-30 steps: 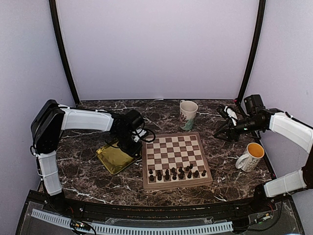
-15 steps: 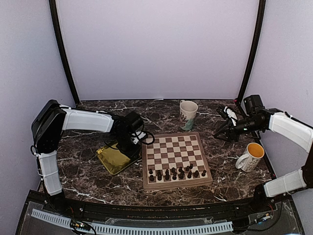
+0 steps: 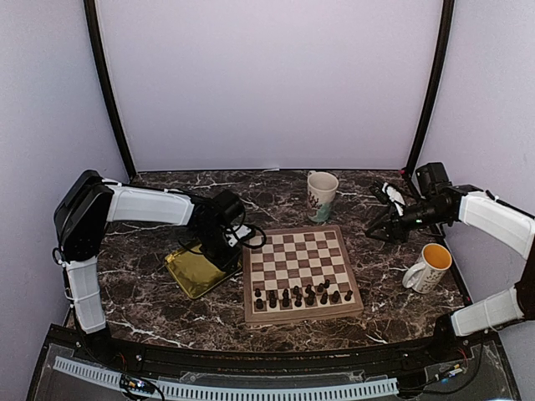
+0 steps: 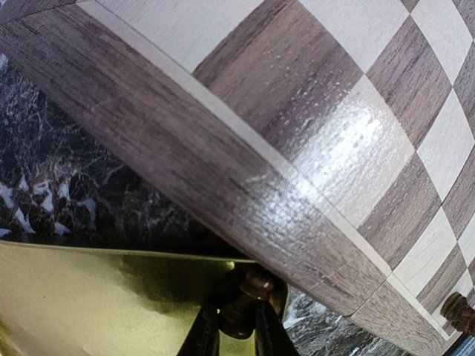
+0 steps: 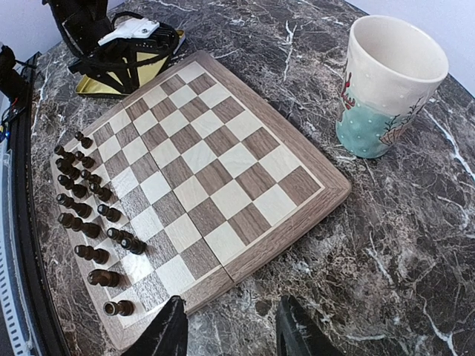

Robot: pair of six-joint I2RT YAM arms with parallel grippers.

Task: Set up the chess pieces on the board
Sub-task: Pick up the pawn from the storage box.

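Dark brown, a chess piece is sitting clenched in the left end effector, at the gold tray's corner, with the board just ahead of the fingertips. It probably needs lifting well clear before crossing onto the squares. The right end effector is hanging released.

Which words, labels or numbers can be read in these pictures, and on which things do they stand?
No text can be read anywhere.
Patterned mug: only a painted picture, no words.
White mug: marks on its side, too small to read.
Board: no letters or numbers.
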